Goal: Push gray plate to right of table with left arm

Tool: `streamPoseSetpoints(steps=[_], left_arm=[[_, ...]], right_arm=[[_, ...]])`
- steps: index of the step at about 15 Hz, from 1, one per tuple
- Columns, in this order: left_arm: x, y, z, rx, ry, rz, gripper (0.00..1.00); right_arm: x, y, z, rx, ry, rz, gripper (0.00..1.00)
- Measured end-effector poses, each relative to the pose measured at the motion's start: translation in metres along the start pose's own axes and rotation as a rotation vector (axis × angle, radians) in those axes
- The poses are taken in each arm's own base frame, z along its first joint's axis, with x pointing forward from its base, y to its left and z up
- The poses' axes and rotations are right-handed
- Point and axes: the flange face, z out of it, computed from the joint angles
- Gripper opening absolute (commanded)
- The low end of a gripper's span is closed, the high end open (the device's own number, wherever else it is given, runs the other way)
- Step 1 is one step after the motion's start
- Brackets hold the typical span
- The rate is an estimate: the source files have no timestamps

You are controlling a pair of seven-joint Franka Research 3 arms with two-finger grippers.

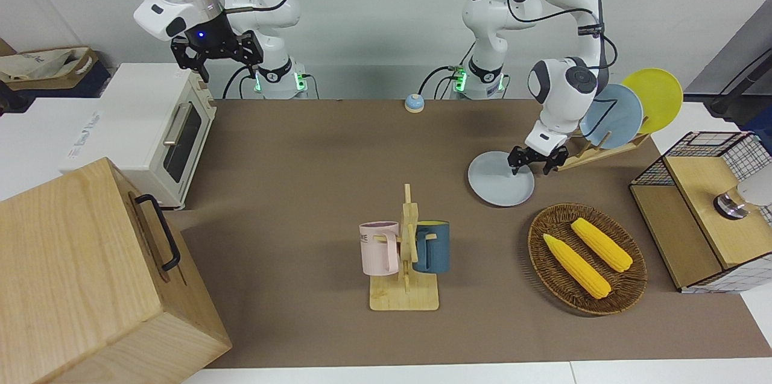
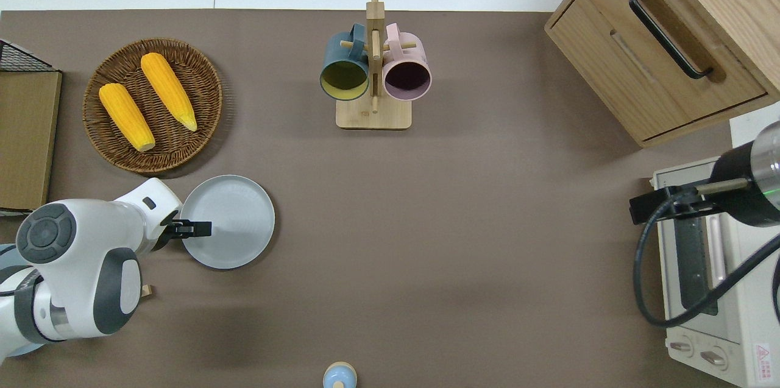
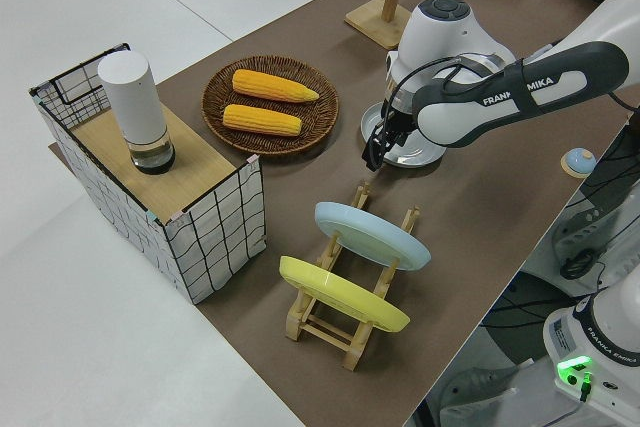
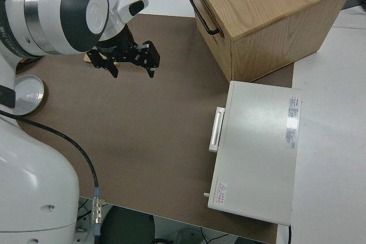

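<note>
The gray plate lies flat on the brown table, toward the left arm's end, between the wicker basket and the dish rack. My left gripper is open and low at the plate's edge on the dish rack's side. It straddles the rim, with one finger over the plate's inside and the other outside it. My right gripper is open, empty and parked.
A wooden dish rack holds a sky-blue plate and a yellow plate. A wicker basket holds two corn cobs. A mug rack stands mid-table. A toaster oven, a wooden cabinet and a wire crate stand at the table's ends.
</note>
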Motion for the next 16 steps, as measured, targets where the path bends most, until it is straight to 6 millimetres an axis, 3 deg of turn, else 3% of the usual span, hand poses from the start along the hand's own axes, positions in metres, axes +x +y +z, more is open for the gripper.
streamPoseSetpoints(steps=[1, 3, 8, 9, 16], left_arm=[[0.0001, 0.0001, 0.0001, 0.0, 0.001, 0.0, 0.81], [0.0003, 0.0001, 0.0003, 0.0, 0.003, -0.001, 0.45], [0.0007, 0.0, 0.0028, 0.0, 0.003, -0.008, 0.04], [0.0009, 0.0, 0.003, 0.001, 0.005, -0.01, 0.0], [0.0025, 0.0013, -0.0009, 0.0, 0.018, -0.018, 0.0]], right_arm=[[0.0, 0.0, 0.0, 0.0, 0.0, 0.0, 0.983], [0.0, 0.0, 0.0, 0.0, 0.0, 0.0, 0.983], [0.0, 0.0, 0.0, 0.0, 0.0, 0.0, 0.983], [0.0, 0.0, 0.0, 0.0, 0.0, 0.0, 0.983], [0.0, 0.0, 0.0, 0.0, 0.0, 0.0, 0.983]])
